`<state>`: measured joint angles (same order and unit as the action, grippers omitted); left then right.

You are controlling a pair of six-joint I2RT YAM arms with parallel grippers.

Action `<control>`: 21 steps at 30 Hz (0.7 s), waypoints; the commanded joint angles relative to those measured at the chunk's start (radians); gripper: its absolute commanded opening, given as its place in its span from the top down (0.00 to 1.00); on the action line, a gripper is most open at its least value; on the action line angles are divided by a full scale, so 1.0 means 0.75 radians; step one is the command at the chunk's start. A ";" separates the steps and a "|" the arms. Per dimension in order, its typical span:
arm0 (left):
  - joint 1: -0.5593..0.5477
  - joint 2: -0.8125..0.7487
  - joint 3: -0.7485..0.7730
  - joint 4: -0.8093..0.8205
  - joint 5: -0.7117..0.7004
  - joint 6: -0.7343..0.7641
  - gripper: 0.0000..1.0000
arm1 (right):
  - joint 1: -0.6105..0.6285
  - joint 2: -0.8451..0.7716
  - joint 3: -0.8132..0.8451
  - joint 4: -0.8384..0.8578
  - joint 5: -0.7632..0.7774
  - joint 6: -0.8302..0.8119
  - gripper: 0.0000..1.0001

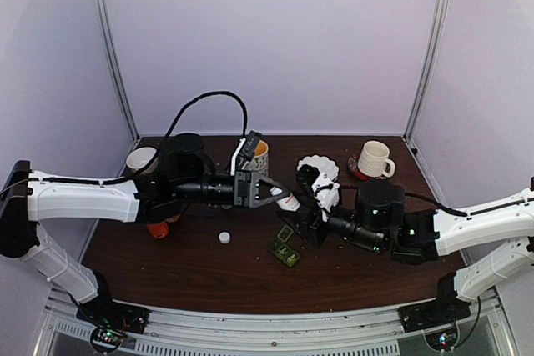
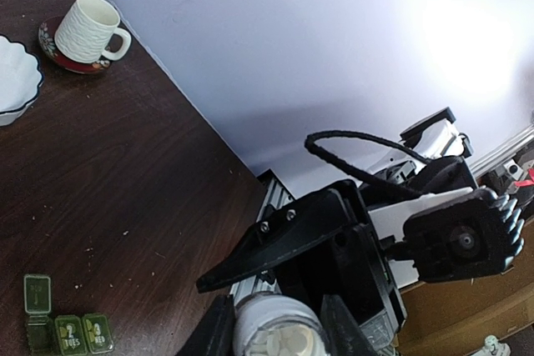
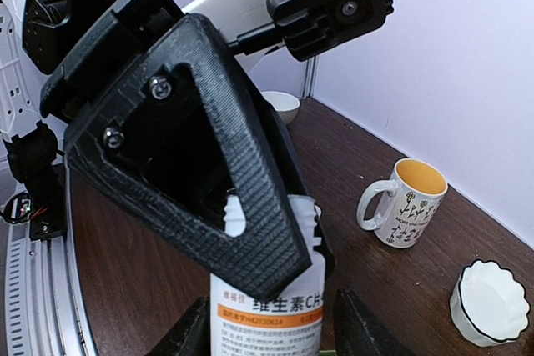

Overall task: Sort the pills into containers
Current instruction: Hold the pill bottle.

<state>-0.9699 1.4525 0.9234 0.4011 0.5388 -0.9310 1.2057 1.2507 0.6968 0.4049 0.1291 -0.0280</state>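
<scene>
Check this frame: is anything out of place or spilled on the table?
A small white cap lies loose on the table, left of the green pill box, whose end lid stands open. No spilled pills are visible.

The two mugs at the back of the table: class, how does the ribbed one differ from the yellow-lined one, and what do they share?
The ribbed mug is plain cream with a textured wall; the yellow-lined mug is smooth, with dark printed motifs. The ribbed mug stands on a red saucer; the yellow-lined mug stands straight on the table. Both are upright, with one handle each.
</scene>
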 commanded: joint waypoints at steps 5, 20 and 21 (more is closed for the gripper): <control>-0.004 0.022 -0.016 0.142 0.001 -0.066 1.00 | 0.021 -0.067 -0.035 0.085 0.069 -0.034 0.50; 0.000 0.021 -0.019 0.150 0.009 -0.071 1.00 | 0.035 -0.055 -0.021 0.059 0.081 -0.050 0.66; 0.000 0.020 -0.018 0.150 0.008 -0.070 1.00 | 0.035 -0.055 -0.020 0.057 0.081 -0.050 0.65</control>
<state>-0.9695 1.4666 0.9165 0.4545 0.5358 -0.9798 1.2274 1.2163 0.6819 0.4381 0.1738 -0.0574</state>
